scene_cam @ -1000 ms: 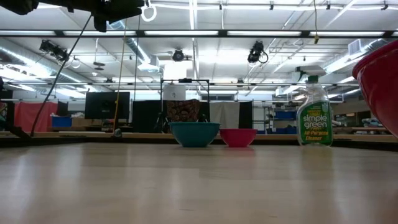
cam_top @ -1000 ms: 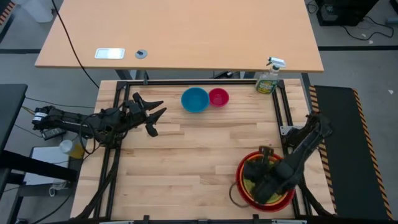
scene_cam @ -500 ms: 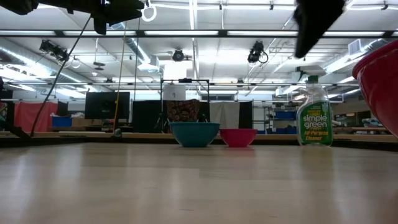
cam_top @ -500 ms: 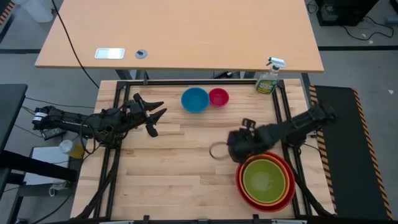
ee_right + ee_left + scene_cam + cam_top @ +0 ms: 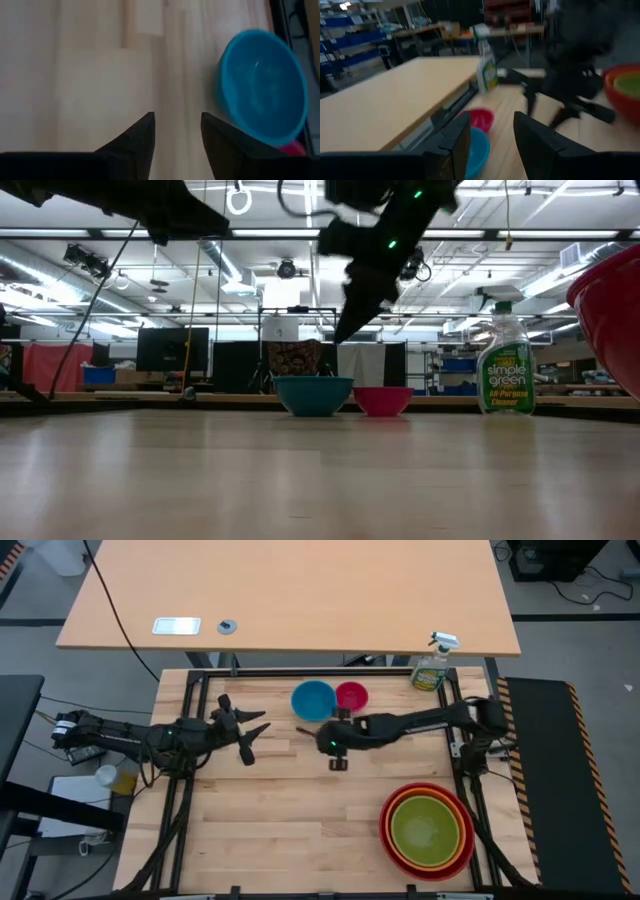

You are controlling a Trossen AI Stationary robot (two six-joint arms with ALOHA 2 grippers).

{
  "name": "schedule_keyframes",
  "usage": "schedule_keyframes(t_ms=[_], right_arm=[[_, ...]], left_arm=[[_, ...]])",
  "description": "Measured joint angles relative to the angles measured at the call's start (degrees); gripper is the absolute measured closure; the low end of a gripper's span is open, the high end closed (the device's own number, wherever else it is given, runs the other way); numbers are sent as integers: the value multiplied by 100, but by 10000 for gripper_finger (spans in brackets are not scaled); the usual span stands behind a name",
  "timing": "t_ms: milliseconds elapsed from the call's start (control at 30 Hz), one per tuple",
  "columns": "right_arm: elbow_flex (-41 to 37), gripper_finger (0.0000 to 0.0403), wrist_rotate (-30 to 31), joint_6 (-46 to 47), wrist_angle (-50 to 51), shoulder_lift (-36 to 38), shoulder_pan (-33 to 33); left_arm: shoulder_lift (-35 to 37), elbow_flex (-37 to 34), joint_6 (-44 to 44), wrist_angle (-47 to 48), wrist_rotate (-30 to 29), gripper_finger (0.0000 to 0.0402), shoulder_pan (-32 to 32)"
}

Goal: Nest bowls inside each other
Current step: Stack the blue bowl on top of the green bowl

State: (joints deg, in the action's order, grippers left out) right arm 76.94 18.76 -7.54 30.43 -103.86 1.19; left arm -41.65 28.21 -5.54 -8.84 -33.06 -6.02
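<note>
Blue bowl (image 5: 262, 87) just beyond the right gripper (image 5: 177, 131), jaws spread, empty

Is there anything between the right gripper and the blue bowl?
No. In the right wrist view, only bare wooden table lies between the open right gripper and the blue bowl.

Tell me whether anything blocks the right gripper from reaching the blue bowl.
Nothing visible does. The right gripper, open and empty, hangs just in front of the blue bowl, with only bare table between them. The pink bowl sits beside the blue one, on its far side from the left arm.
</note>
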Motion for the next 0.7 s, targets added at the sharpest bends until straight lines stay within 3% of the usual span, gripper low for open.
schedule_keyframes(t_ms=[367, 700], right_arm=[[1066, 154, -251, -826, -292, -1221, 891], [1323, 177, -298, -1347, -291, -1923, 1221]], left_arm=[[2, -2, 26, 588, 0, 248, 4], [2, -2, 432, 945, 0, 248, 4]])
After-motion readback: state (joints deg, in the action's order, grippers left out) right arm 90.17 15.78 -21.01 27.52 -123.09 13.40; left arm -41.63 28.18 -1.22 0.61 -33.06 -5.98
